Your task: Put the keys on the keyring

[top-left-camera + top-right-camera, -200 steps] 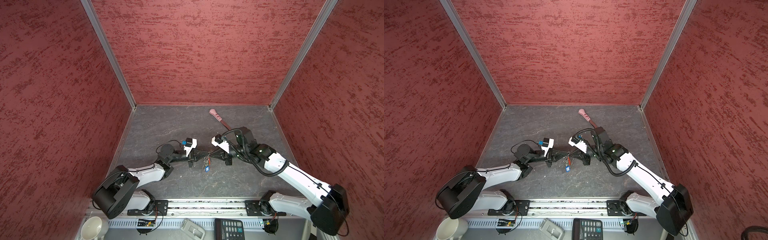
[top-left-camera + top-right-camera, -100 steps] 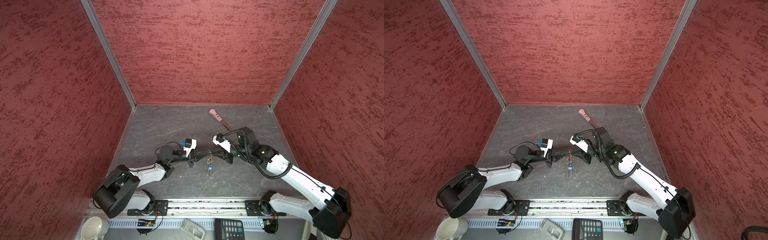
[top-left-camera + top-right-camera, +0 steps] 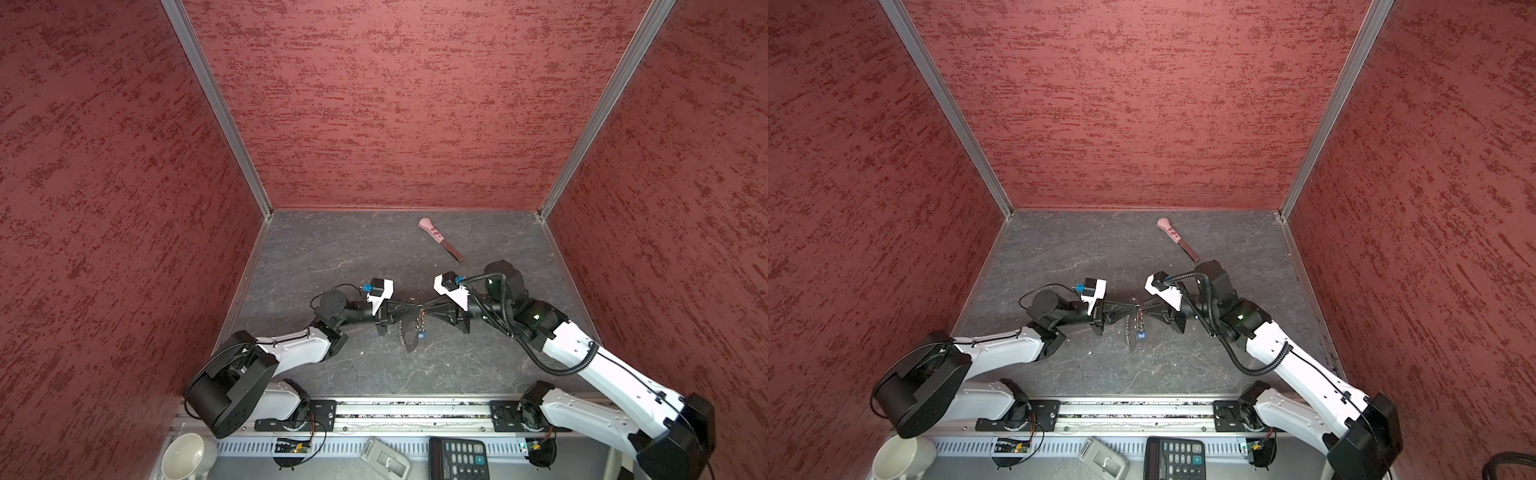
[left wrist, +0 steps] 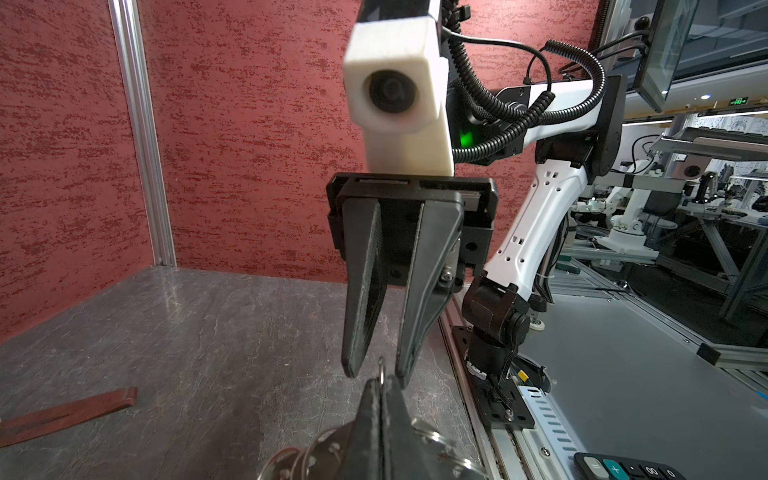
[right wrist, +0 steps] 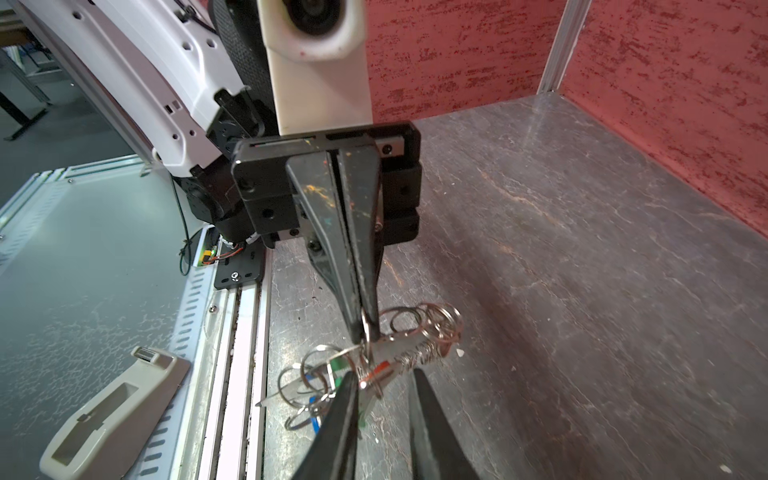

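Left gripper [image 5: 365,328] clamped shut on a ring of the keyring [image 5: 419,345], which dangles mid-table between both arms. Right gripper [image 4: 376,372] jaws slightly parted, a ring between the tips, ungripped. Red-, green- and blue-tagged keys [image 5: 380,369] bunch among the rings.

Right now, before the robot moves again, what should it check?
1. Grip: left gripper is shut on the keyring: ok.
2. Release: right gripper is open, jaws apart: ok.
3. Bunch: keys hang at the keyring: ok.
4. Every key threaded on: cannot tell.
5. Space: pink tool lies far from both arms: ok.
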`<action>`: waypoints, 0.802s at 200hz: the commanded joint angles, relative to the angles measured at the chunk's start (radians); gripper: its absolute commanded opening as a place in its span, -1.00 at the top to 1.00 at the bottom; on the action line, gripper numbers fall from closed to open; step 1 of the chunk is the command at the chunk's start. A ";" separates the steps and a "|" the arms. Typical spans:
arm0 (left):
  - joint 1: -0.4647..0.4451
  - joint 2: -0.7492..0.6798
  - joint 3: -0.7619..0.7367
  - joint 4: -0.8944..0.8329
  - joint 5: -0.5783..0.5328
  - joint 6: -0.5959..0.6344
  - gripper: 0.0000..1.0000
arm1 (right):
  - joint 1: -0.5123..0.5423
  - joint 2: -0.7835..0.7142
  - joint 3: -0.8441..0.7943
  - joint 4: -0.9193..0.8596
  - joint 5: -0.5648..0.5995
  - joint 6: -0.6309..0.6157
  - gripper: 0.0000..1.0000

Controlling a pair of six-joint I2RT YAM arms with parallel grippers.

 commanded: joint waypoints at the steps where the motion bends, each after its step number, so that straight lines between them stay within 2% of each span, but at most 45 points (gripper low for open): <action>1: -0.002 -0.002 0.006 0.050 0.020 0.007 1.00 | 0.002 0.010 -0.005 0.079 -0.074 0.024 0.53; 72: -0.002 0.002 0.007 0.070 0.015 0.001 1.00 | 0.002 0.039 0.004 0.027 -0.100 0.004 0.71; 111: -0.004 0.002 0.006 0.038 0.008 0.022 1.00 | 0.002 0.051 0.039 -0.016 -0.085 -0.011 1.00; 131: -0.002 -0.037 0.013 -0.108 0.000 0.101 1.00 | 0.002 0.068 0.081 -0.086 -0.046 -0.034 1.00; 160: 0.004 -0.146 0.041 -0.430 -0.036 0.276 0.61 | 0.002 0.127 0.208 -0.306 0.025 -0.119 1.00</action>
